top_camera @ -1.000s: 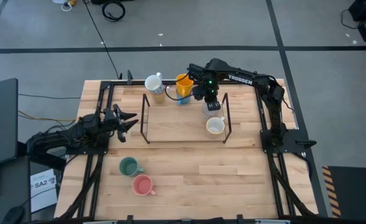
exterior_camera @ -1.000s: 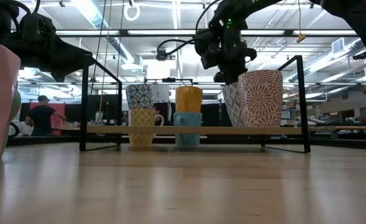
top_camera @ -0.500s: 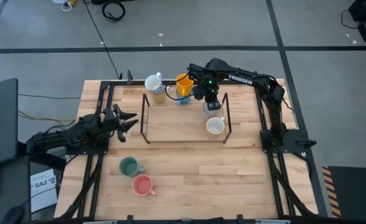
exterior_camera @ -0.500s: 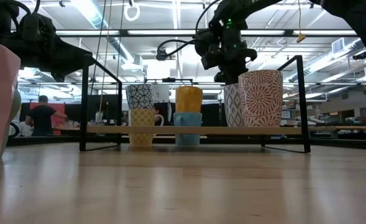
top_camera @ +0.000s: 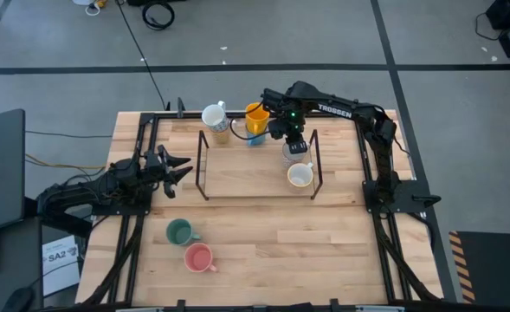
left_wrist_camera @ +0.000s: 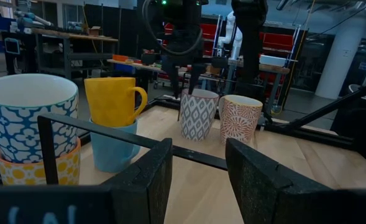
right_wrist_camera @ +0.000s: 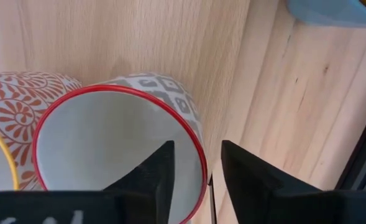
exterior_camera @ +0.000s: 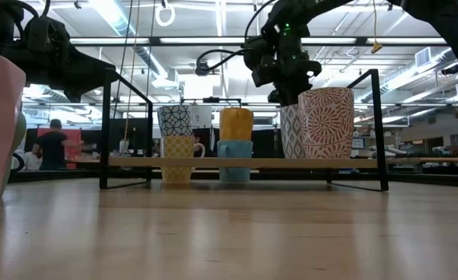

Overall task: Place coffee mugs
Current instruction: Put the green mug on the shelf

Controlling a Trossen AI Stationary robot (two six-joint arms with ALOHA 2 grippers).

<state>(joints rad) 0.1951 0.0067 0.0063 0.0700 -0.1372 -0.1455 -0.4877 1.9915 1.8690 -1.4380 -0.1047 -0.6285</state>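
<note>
A grey-patterned coffee mug with a red rim (right_wrist_camera: 108,143) stands upright on the rack's wooden shelf (exterior_camera: 213,163), beside a red-patterned mug (exterior_camera: 327,124). My right gripper (top_camera: 291,143) points down over the grey mug and is open. One finger (right_wrist_camera: 158,174) is inside the rim and the other (right_wrist_camera: 248,174) outside, both apart from it. A white-and-blue mug on a yellow one (left_wrist_camera: 30,124) and an orange mug on a blue one (left_wrist_camera: 111,118) stand behind the rack. Green (top_camera: 179,231) and pink (top_camera: 199,257) mugs sit on the near table. My left gripper (left_wrist_camera: 198,180) waits open at the table's left.
The rack's black metal frame (top_camera: 201,165) rises around the shelf, and its right upright (exterior_camera: 378,124) stands close to the red-patterned mug. Bare wood lies between the rack and the table's near edge. A person (exterior_camera: 54,144) stands in the room far behind.
The grey-patterned mug leaned under my right gripper a second ago and now stands upright on the shelf next to the red-patterned mug. Neither arm has shifted.
</note>
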